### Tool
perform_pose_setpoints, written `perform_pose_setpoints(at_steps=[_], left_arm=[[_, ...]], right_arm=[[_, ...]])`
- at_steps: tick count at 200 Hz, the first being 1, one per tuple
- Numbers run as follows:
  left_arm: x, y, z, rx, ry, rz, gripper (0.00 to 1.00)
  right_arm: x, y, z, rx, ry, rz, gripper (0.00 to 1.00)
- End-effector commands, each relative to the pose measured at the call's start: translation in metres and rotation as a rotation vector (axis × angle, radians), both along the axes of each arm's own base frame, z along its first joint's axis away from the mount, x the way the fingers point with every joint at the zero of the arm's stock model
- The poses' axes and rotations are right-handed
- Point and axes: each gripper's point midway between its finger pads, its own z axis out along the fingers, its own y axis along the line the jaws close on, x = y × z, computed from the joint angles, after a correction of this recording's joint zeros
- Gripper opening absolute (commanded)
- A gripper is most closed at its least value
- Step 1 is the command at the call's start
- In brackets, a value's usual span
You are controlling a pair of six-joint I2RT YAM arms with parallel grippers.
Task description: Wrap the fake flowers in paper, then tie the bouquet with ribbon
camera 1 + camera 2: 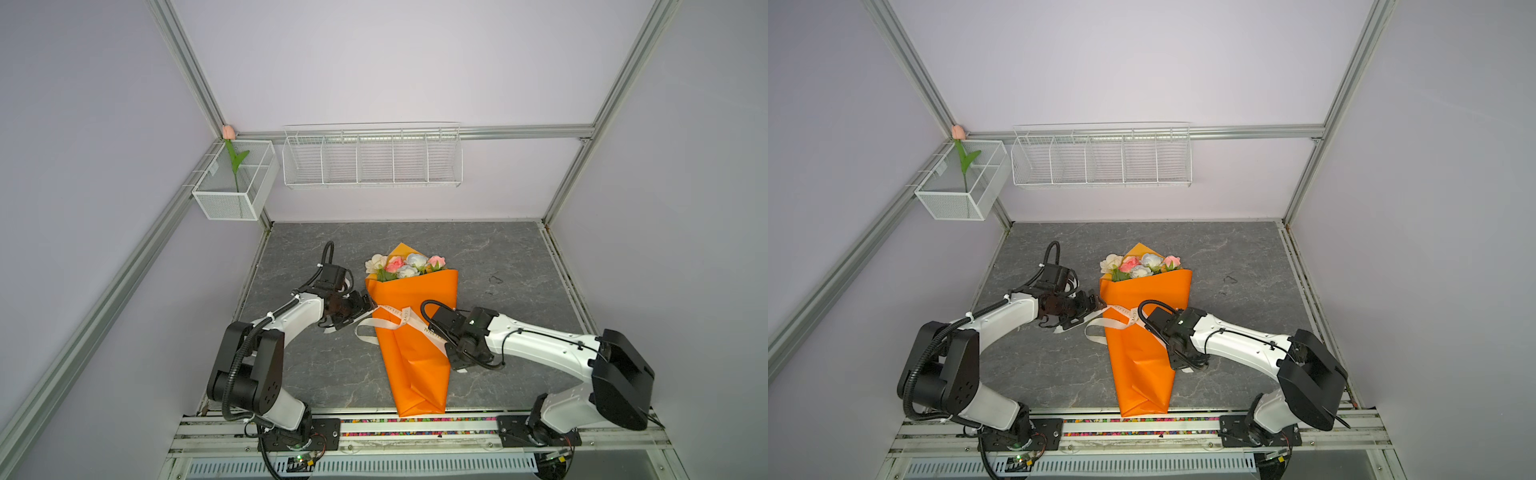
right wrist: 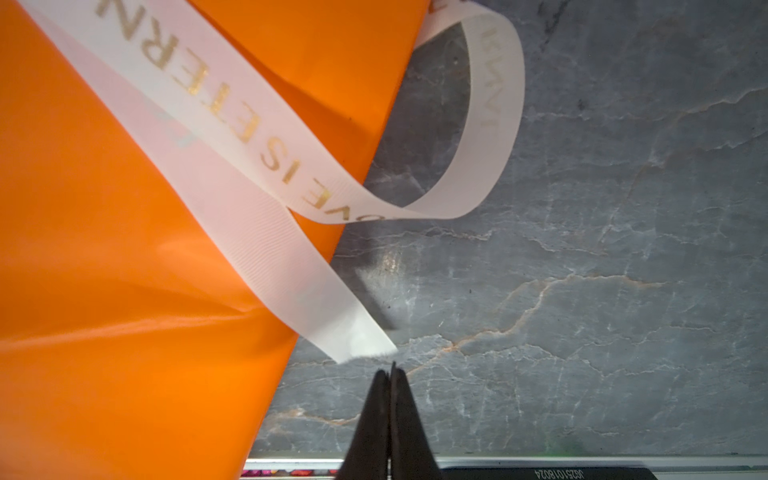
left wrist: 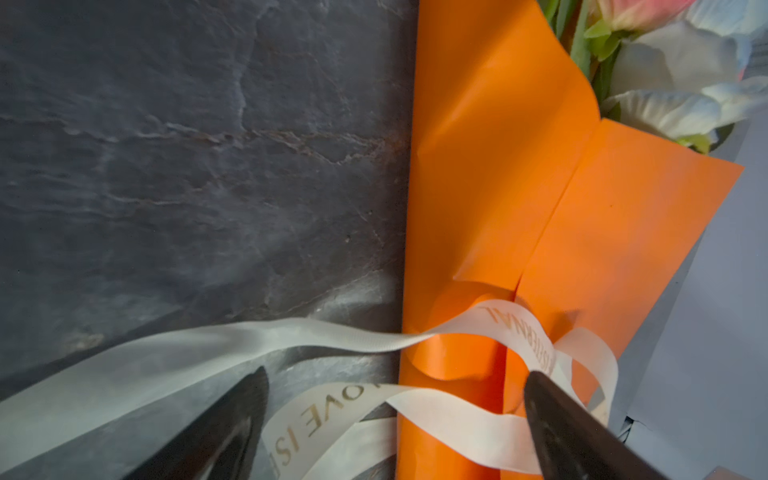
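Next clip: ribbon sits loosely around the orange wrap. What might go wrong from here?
1. The left gripper has its jaws open astride several ribbon strands and the edge of the orange wrapping paper; closing may pinch paper or the wrong strand.
2. The right gripper has its jaws shut on nothing, with the ribbon's free end just ahead; advancing may nudge it away.
3. The ribbon lies slack; pulling could slide it along the tapered wrap.

Orange paper (image 1: 415,365) — white ribbon (image 2: 216,124) (gold lettering)
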Motion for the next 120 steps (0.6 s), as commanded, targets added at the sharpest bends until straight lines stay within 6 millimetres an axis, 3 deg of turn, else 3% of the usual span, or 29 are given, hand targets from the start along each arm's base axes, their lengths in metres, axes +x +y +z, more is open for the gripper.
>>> perform_pose_setpoints(at_steps=[1,62,71,104,120], left_arm=[[0.020,-0.010,0.011,-0.055,-0.020,0.050,0.94],[0.032,-0.029,-0.002,-0.201,0.054,0.151,0.79],[0.032,-0.030,-0.004,-0.211,0.057,0.157,0.77],[0.038,-0.033,-0.004,-0.231,0.041,0.159,0.57],[0.038,-0.035,-0.006,-0.239,0.040,0.150,0.40]], right_arm=[[-0.001,-0.006,0.001,-0.012,-0.013,0.001,0.06],[-0.001,-0.005,0.003,0.003,-0.021,-0.002,0.07],[0.004,0.003,0.005,0.045,-0.043,-0.003,0.08],[0.000,0.012,0.000,0.134,-0.032,-0.033,0.15],[-0.004,0.016,-0.005,0.208,-0.017,-0.070,0.28]])
